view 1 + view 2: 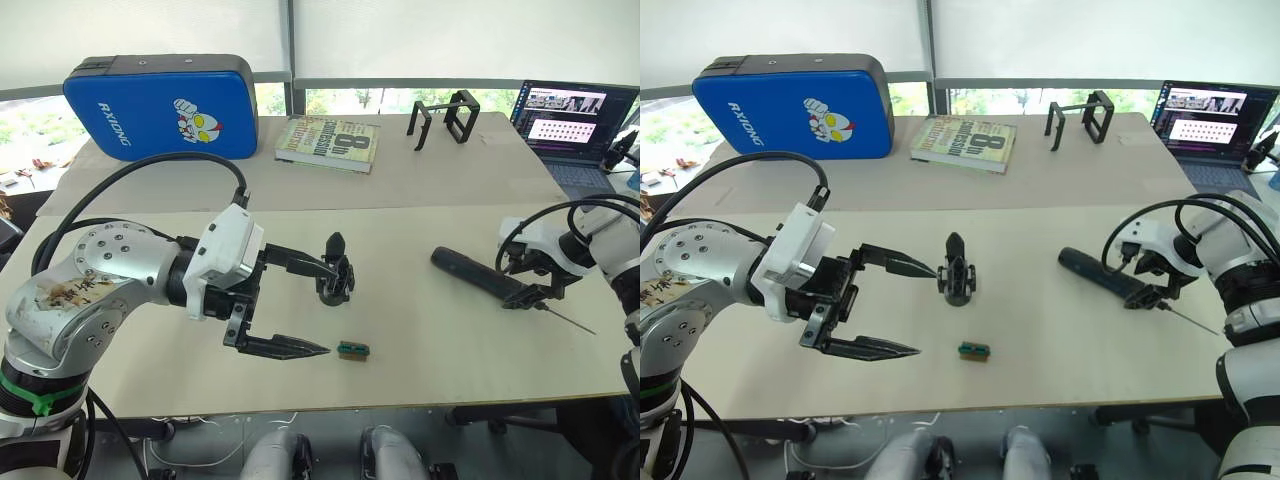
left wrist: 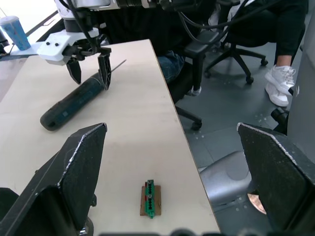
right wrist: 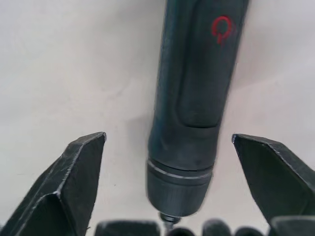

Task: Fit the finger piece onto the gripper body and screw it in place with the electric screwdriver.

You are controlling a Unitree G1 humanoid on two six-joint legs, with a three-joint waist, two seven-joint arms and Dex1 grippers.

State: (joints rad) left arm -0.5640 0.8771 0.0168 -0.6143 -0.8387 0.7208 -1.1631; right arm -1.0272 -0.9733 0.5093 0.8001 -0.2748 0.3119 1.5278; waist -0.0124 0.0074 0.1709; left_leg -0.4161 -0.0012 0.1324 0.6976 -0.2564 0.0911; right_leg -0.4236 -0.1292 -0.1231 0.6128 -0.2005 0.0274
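Right gripper (image 3: 167,187) is wide around the electric screwdriver (image 1: 1102,276); left gripper (image 1: 905,308), wide too, is beside the gripper body (image 1: 956,272)

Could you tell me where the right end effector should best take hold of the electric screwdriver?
Probably the thick barrel just behind the bit collar, from above. The electric screwdriver lies flat on the table, and the open right end effector already straddles that round section.
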